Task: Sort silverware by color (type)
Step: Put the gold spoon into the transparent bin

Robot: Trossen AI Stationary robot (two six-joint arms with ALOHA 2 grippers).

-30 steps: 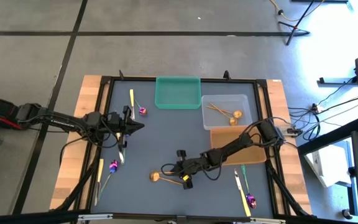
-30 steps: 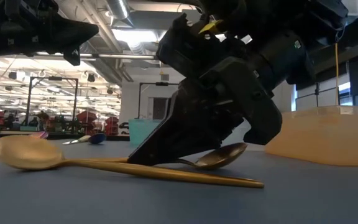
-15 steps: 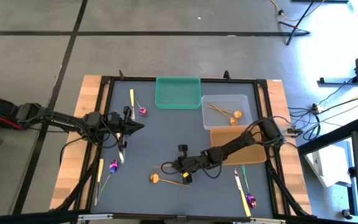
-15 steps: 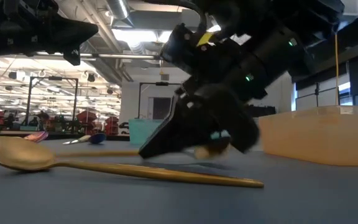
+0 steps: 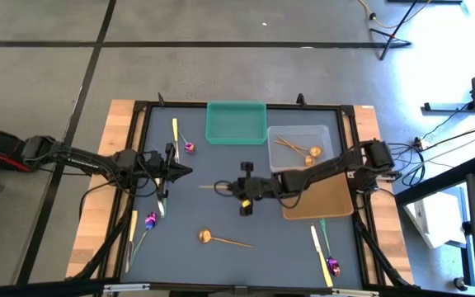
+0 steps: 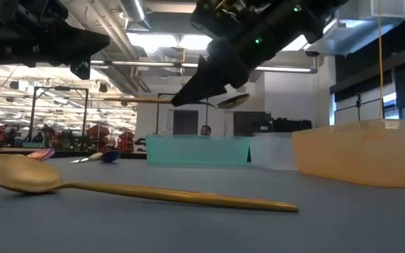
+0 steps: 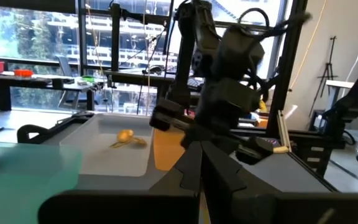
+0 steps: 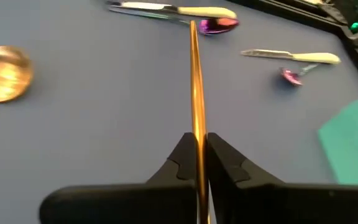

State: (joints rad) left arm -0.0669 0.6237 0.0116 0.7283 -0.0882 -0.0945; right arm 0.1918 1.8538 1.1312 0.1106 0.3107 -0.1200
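Observation:
My right gripper [image 5: 236, 190] hangs over the middle of the table, shut on a gold spoon [image 6: 232, 100] that is well above the surface. A second gold spoon [image 5: 209, 238] lies flat nearer the near edge. Purple-headed spoons [image 5: 189, 147] [image 5: 150, 219] [image 5: 332, 264] and pale yellow knives [image 5: 174, 130] [image 5: 320, 252] lie scattered on the dark mat. My left gripper [image 5: 188, 169] waits, shut, above the left part of the table, touching nothing. My right gripper pinches the gold spoon's handle [image 8: 196, 134] between its two fingers [image 8: 179, 155], nearer the bowl end. The fingers come slanting down from the table's right and lie along the handle. The spoon is lifted clear and about level, its handle end [image 6: 143, 100] pointing toward the left arm.
A green tray [image 5: 236, 122] and a clear tray [image 5: 324, 132] holding gold spoons stand at the far edge. An orange tray [image 5: 336, 202] sits under my right arm. Bare mat lies between the grippers.
My right gripper has risen from the table and moved toward the far edge, carrying one gold spoon up clear of the mat. The other gold spoon has stayed lying near the near edge.

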